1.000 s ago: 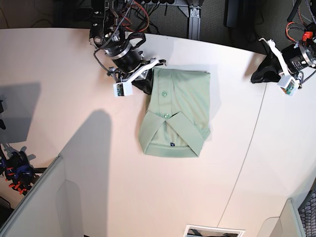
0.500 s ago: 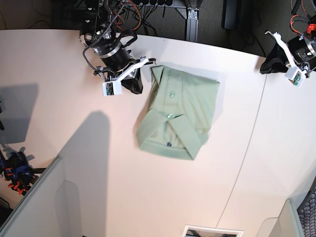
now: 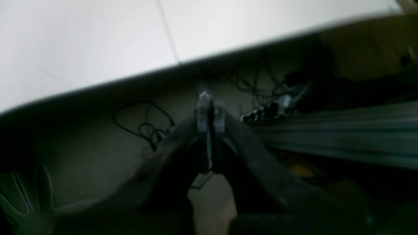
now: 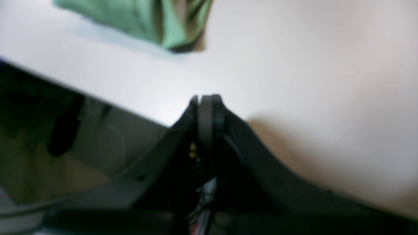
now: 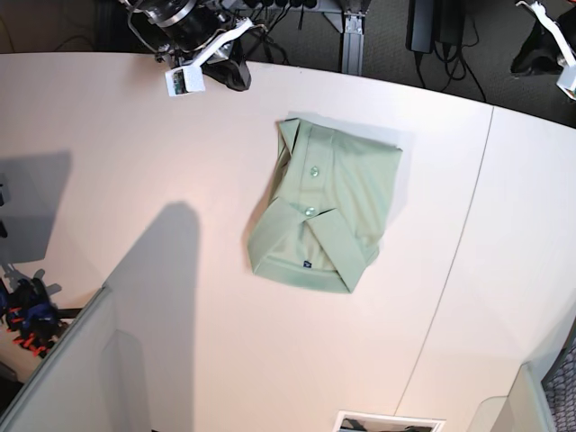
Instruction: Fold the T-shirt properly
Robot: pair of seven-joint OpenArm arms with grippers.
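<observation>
Both hands pulled back off table [image 5: 135,270], closed, empty; folded shirt [image 5: 324,216] lies alone.

Seen from the base camera, the right arm [image 5: 180,18] is a black and silver cylinder trimmed with a white bracket, a small white camera module [image 5: 184,81] hanging from it. The left arm [image 5: 544,36] shows black casing with white trim. Both wrist views show matte black fingers [image 4: 206,111], the left pair tipped pale grey [image 3: 209,112]
</observation>
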